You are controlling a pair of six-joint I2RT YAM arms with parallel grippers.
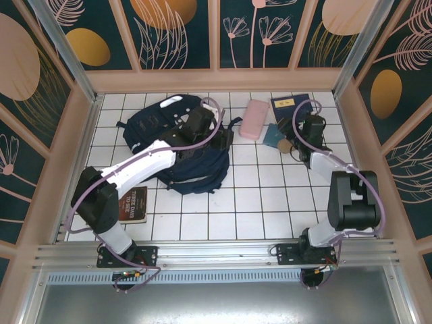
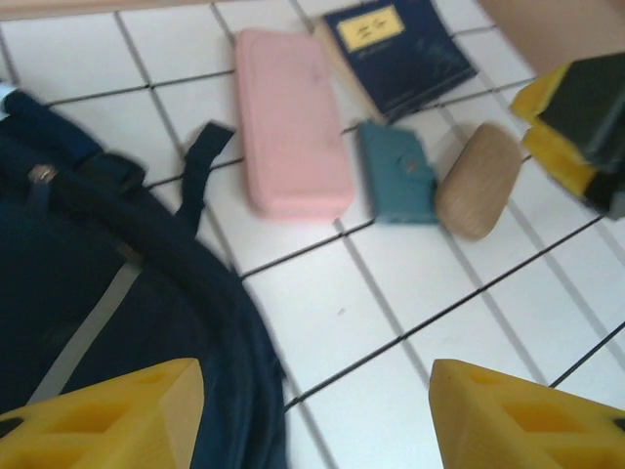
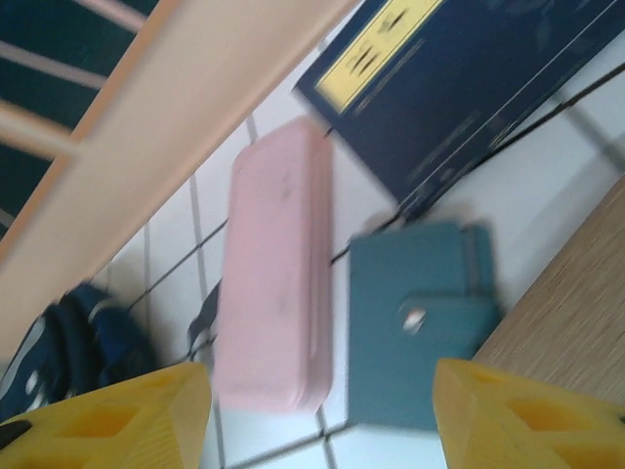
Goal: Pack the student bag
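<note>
Hovering with left gripper (image 2: 317,410) spread wide beside the bag (image 2: 78,293); poising right gripper (image 3: 322,410), fingers apart, over the teal wallet (image 3: 420,322) ahead, seemingly readying a pick.

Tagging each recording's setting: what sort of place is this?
Probably a staged robot test cell, not a real classroom: a white tiled table boxed in by leaf-patterned wall panels, with an aluminium mounting rail along its near edge.
</note>
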